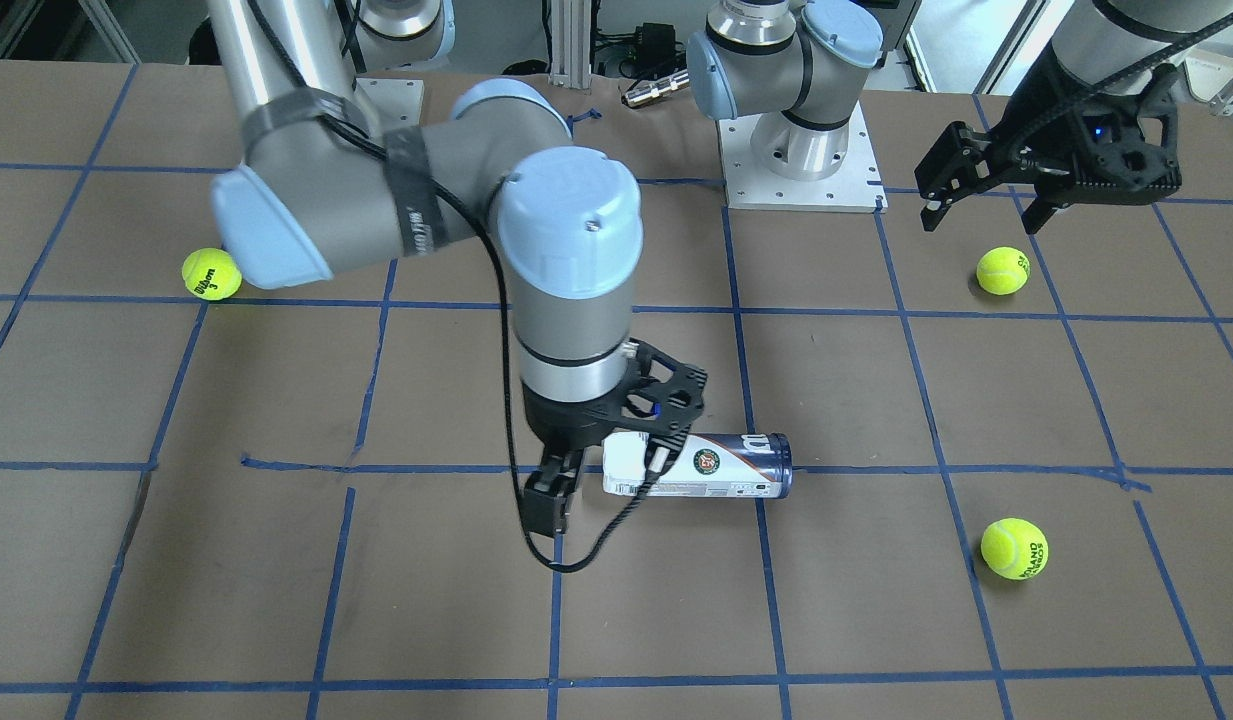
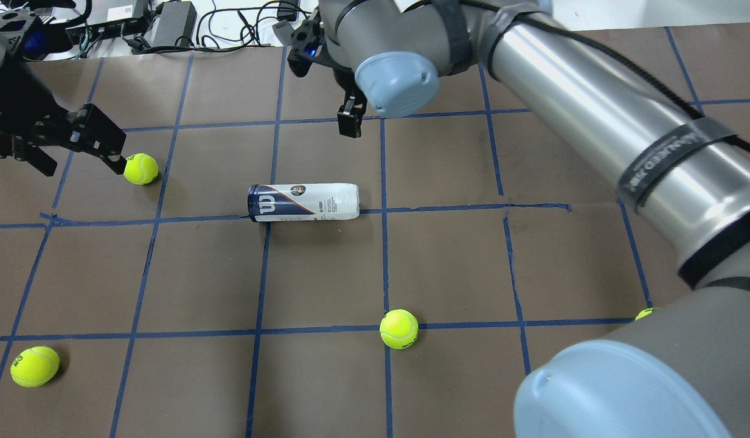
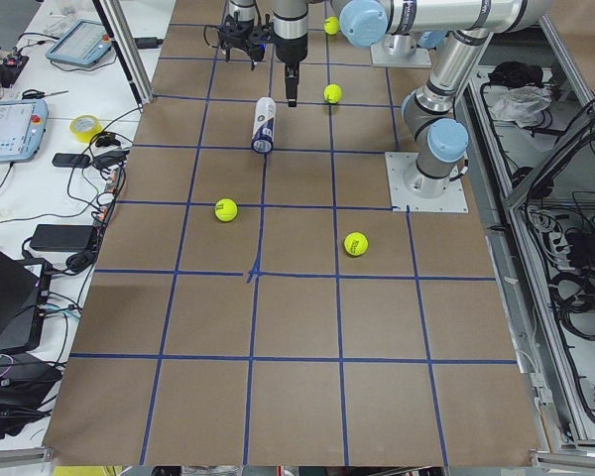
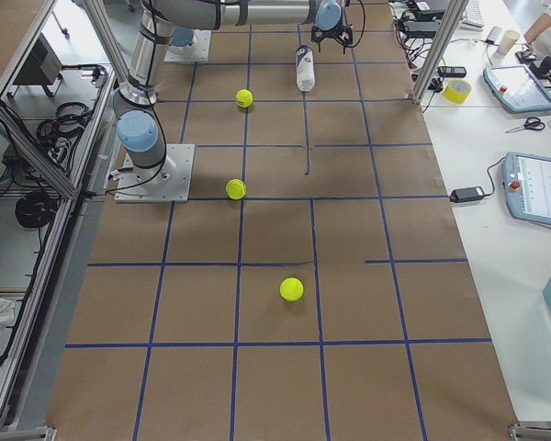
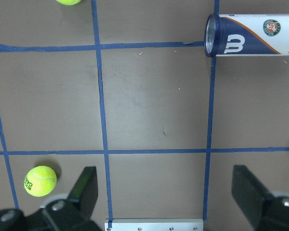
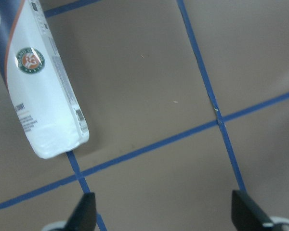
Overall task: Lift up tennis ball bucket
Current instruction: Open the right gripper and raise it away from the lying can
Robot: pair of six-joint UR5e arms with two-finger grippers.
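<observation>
Ball can (image 2: 302,202) flat on its side on the worktop (image 2: 441,261), on a blue line (image 2: 447,208). From the front, white end partly hidden by right jaws, wide open above it. Left jaws wide open too, near a ball (image 2: 140,168).

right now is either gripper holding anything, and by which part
Nothing is held. Both the left gripper and right gripper are open and empty; the tennis ball bucket lies untouched on the table.

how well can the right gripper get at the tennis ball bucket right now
Probably yes: the right gripper hangs open near the white end of the tennis ball bucket, which lies on its side, nothing between them.
</observation>
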